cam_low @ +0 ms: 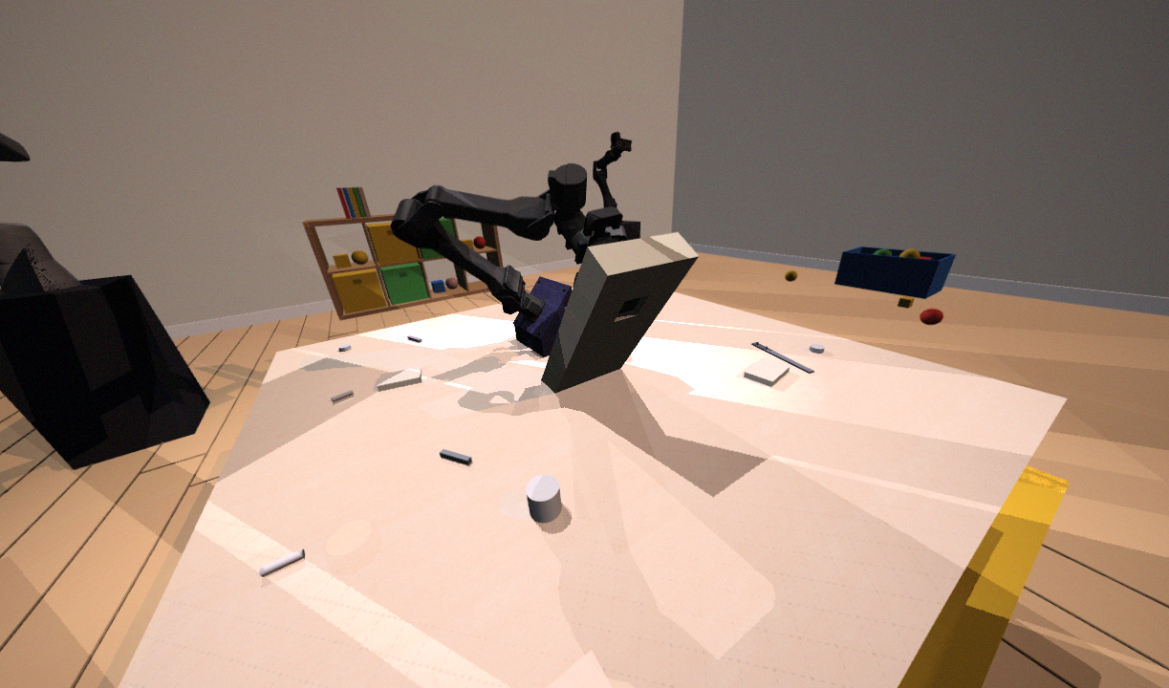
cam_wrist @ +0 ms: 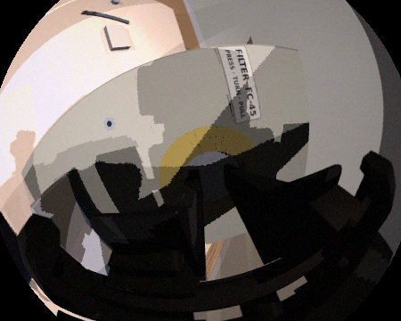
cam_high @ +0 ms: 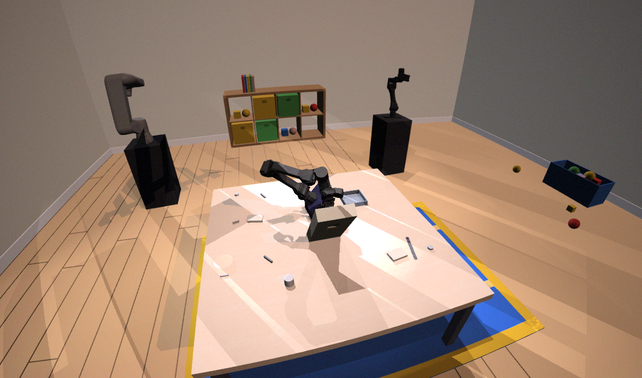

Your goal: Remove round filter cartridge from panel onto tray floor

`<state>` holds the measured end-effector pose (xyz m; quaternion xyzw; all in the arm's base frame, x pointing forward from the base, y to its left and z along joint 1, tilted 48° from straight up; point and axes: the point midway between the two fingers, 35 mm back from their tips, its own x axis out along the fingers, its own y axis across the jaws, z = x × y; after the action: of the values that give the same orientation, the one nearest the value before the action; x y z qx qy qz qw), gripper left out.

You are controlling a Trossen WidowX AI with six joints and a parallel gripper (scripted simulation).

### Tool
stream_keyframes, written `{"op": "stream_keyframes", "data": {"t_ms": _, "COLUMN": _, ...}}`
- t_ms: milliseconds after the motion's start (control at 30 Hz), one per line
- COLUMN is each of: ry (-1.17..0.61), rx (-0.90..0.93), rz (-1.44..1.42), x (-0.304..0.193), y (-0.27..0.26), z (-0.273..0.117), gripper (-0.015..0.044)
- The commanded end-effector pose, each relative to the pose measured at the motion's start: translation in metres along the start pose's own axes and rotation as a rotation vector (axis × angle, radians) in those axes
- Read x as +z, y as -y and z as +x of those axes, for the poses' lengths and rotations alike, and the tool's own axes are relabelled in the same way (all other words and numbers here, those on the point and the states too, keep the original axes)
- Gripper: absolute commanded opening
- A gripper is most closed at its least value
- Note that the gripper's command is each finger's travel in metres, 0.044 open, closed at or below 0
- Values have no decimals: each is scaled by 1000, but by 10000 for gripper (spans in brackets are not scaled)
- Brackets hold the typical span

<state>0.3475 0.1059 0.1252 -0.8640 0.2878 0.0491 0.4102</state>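
Observation:
The service panel (cam_high: pixel 332 224) (cam_low: pixel 609 316) (cam_wrist: pixel 187 89) is a grey slab that leans on the table. Its face with the cartridge is turned away from the top and exterior views. In the wrist view a yellow ring (cam_wrist: pixel 180 149) surrounds the round grey filter cartridge (cam_wrist: pixel 209 159), which sits in the panel. My gripper (cam_wrist: pixel 210 171) (cam_high: pixel 331 201) is pressed against the cartridge's face, with its fingers in the slots, and is shut on the filter cartridge. The view is rolled to one side. The blue-grey tray (cam_high: pixel 363 201) lies on the table just behind the panel.
A label (cam_wrist: pixel 241 85) reads FILTER FC-45, PRESS TURN PULL. On the table lie a grey cylinder (cam_high: pixel 288 280) (cam_low: pixel 543 498), a white slab (cam_high: pixel 397 254) (cam_low: pixel 766 371), a dark bar (cam_high: pixel 411 247) (cam_low: pixel 782 356) and several small bits.

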Motion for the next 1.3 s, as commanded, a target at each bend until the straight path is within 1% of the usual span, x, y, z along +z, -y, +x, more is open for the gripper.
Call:
{"op": "stream_keyframes", "data": {"t_ms": 0, "ry": 4, "rx": 10, "rz": -155, "x": -2, "y": 0, "z": 7, "gripper": 0}}
{"op": "stream_keyframes", "data": {"t_ms": 267, "ry": 6, "rx": 9, "rz": -419, "x": -2, "y": 0, "z": 6, "gripper": 0}}
{"op": "stream_keyframes", "data": {"t_ms": 467, "ry": 10, "rx": 14, "rz": -368, "x": 0, "y": 0, "z": 1, "gripper": 0}}
{"op": "stream_keyframes", "data": {"t_ms": 1033, "ry": 10, "rx": 15, "rz": -304, "x": 0, "y": 0, "z": -70, "gripper": 0}}
{"op": "stream_keyframes", "data": {"t_ms": 1267, "ry": 8, "rx": 13, "rz": -302, "x": -1, "y": 0, "z": -72, "gripper": 0}}
